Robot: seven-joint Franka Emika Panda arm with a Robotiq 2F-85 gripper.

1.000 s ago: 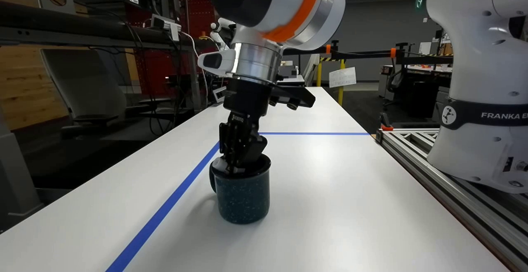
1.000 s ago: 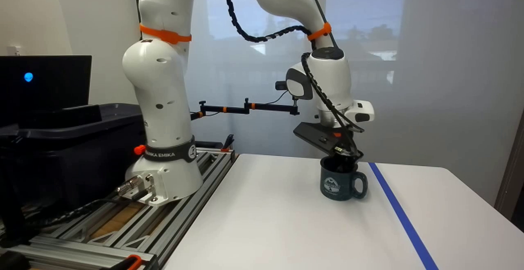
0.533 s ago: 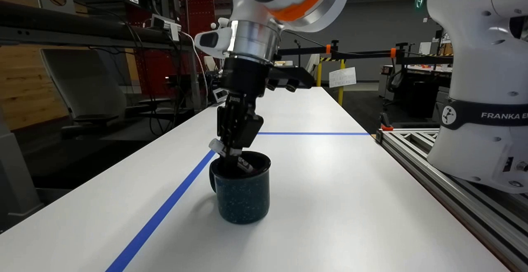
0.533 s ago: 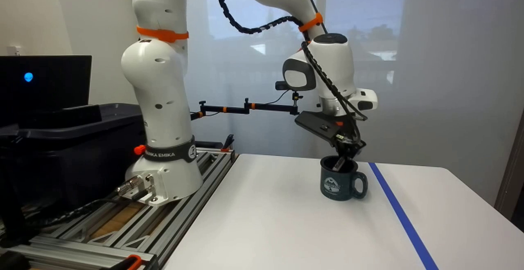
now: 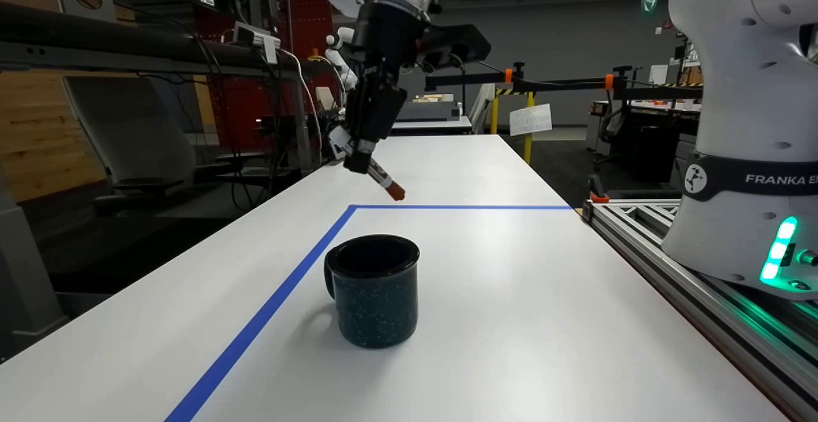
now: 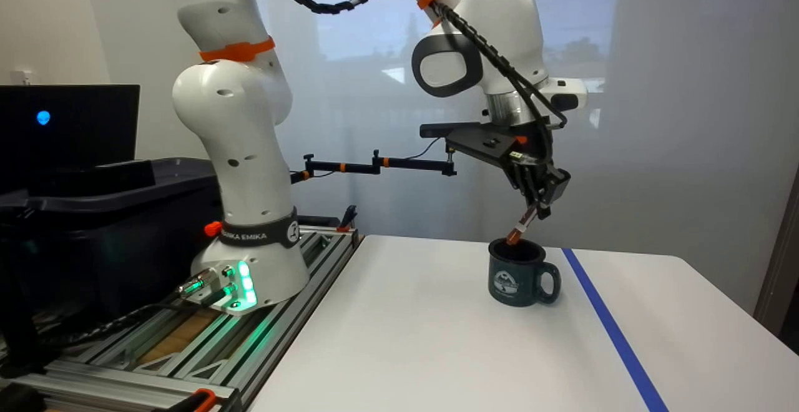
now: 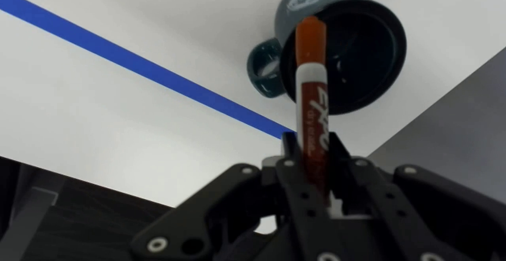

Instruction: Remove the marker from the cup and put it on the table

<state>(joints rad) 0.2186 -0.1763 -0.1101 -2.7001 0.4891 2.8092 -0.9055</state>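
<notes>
Already out, the marker [image 7: 312, 103] is pinched in the gripper [image 7: 312, 138], held higher than the cup [image 5: 377, 307], not touching it. Long axis is tilted, orange cap [image 5: 395, 191] lowest, pointed away from the cup's handle [image 6: 557, 282]. Next, presumably to be laid on the bench [image 5: 543, 320] beside the cup. Rear end [image 5: 340, 139] hidden in wrist view; whether cap sits squarely above the cup can't be told.

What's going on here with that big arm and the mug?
A robot arm is holding a marker in mid-air, tilted and gripped between its jaws. The marker is out of the mug, which stands upright on the white table beside a blue tape line. The marker has not yet been put on the table.
</notes>
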